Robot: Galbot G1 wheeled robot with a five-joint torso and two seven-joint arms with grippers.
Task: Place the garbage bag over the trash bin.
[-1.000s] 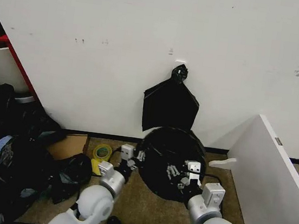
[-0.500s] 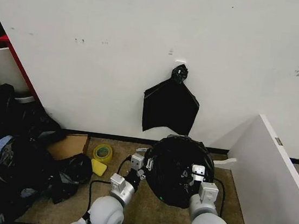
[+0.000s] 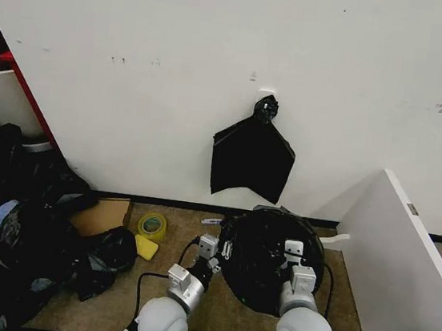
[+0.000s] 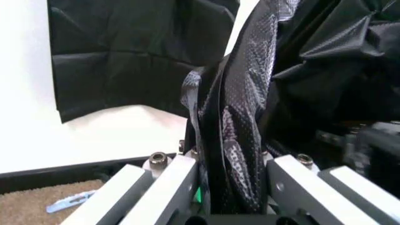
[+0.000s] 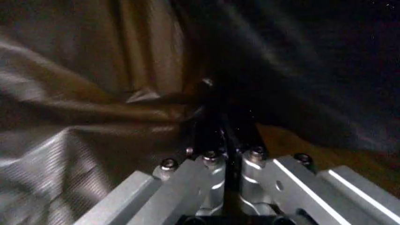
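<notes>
Here we are gripping the garbage bag (image 3: 270, 256) on opposite sides, left tool (image 3: 212, 251) and right tool (image 3: 293, 255) both clenched on plastic. We are spreading it, seemingly so its mouth can envelop the trash bin below the hanging black bag bunch (image 3: 252, 157).

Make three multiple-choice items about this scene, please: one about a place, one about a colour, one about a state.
1. Where does the flat black bag bunch hang?
A. on the white wall above the garbage bag
B. on the leaning white board
C. on the carpet by the tape roll

2. What colour is the tape roll on the floor?
A. red
B. yellow
C. blue

3. What is the left pincer doing?
A. open above the floor
B. shut on the tape roll
C. shut on the garbage bag

Answers:
1 A, the bunch is knotted at a point on the wall.
2 B, the roll is yellow.
3 C, the left wrist view shows a black plastic fold pinched between its fingers; the right pincer grips the bag too.
</notes>
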